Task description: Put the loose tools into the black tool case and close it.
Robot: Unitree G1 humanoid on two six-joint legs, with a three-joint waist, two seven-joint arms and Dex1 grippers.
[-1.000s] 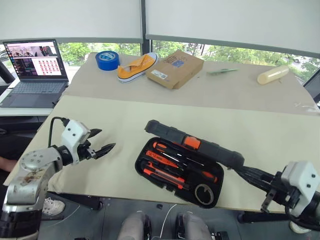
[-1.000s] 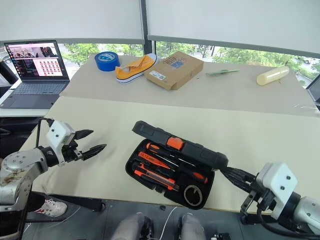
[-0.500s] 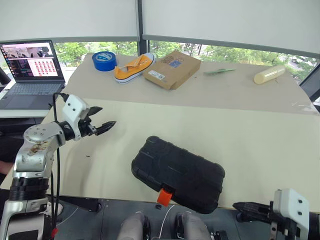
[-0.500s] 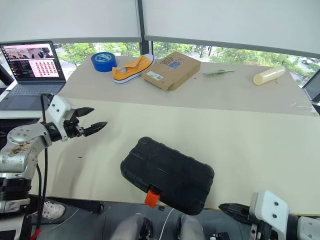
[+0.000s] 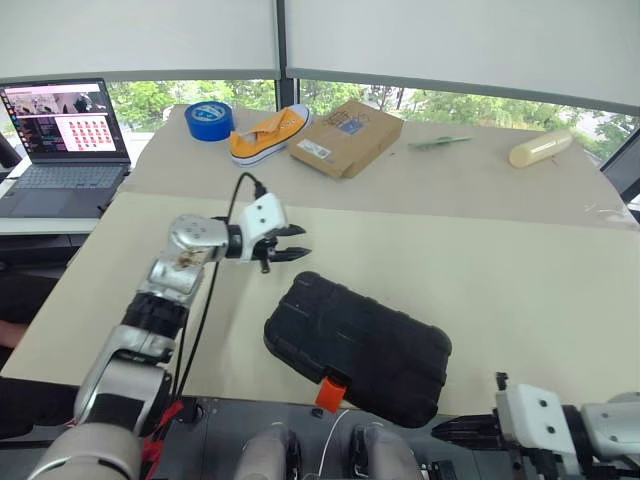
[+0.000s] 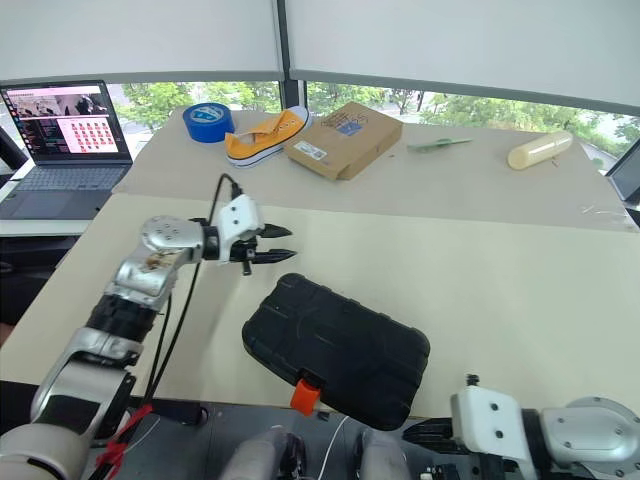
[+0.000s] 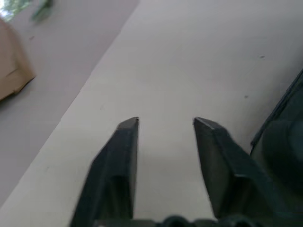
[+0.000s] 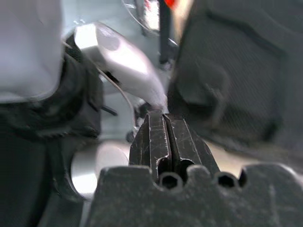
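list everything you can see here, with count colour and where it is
tool case: 1, black with orange latch, closed, near table edge
laptop: 1, grey, screen on, side table far left
tape roll: 1, blue, far left of table
shoe: 1, orange and white, beside the tape roll
box: 1, brown cardboard, far centre
green item: 1, thin, right of box
cylinder: 1, pale yellow, far right
table: 1, beige cover
left gripper: black fingers a little apart, empty, above table just beyond the case's left end
right gripper: black fingers shut, empty, below table's near edge
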